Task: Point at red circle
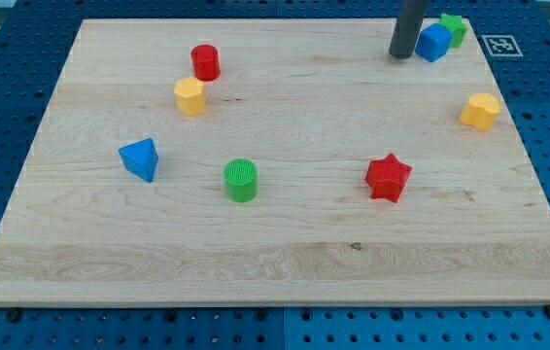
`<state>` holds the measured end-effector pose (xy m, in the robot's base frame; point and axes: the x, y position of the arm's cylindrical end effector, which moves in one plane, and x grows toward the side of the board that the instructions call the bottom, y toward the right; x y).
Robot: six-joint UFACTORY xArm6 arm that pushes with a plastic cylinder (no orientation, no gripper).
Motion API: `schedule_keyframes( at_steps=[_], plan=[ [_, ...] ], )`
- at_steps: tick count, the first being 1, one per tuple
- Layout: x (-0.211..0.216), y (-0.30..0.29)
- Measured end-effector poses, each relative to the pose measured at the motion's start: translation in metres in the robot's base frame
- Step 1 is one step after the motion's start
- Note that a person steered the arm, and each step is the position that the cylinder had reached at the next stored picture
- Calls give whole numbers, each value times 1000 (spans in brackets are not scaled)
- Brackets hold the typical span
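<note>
The red circle, a short red cylinder, stands near the view's top left of the wooden board. My tip is far to its right, near the board's top edge, just left of a blue block. A yellow block sits just below and left of the red circle.
A green block sits behind the blue block at the top right. A yellow block is at the right edge. A red star, a green cylinder and a blue triangle lie across the middle.
</note>
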<state>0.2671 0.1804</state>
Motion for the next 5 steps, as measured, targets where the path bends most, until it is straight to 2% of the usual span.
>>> schedule_keyframes(
  at_steps=[2,3,5],
  plan=[
    [0,50],
    [1,51],
    [36,-43]
  ],
)
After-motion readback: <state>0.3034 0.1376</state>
